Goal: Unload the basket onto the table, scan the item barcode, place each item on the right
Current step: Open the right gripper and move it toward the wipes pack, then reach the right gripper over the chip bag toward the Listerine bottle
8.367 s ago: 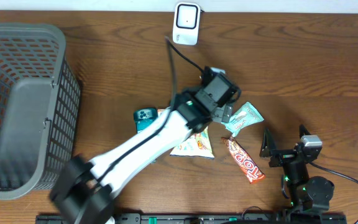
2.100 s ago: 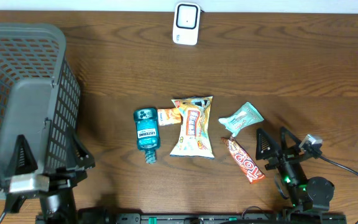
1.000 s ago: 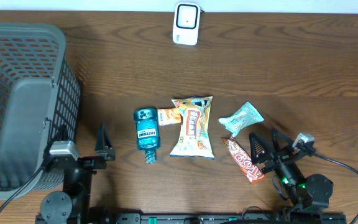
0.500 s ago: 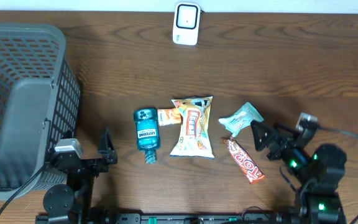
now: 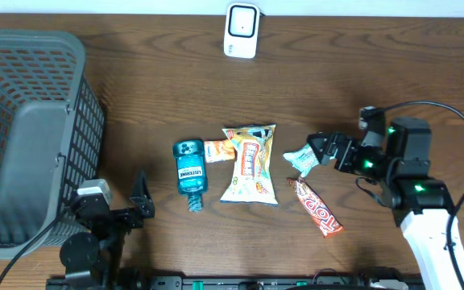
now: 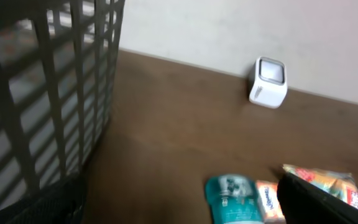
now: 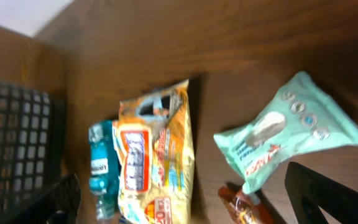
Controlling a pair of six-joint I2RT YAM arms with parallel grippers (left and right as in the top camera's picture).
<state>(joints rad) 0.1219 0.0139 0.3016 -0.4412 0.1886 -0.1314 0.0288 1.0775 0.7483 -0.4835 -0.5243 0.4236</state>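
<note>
Overhead, the right gripper stands spread wide and empty, its tips just beside the mint-green packet. Beyond the packet lie a yellow snack bag and a teal bottle, with the white scanner well off. The left gripper gapes empty beside the basket.

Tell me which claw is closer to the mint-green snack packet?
Right. The right claw is open right beside the mint-green snack packet; the left claw sits far off by the basket.
</note>
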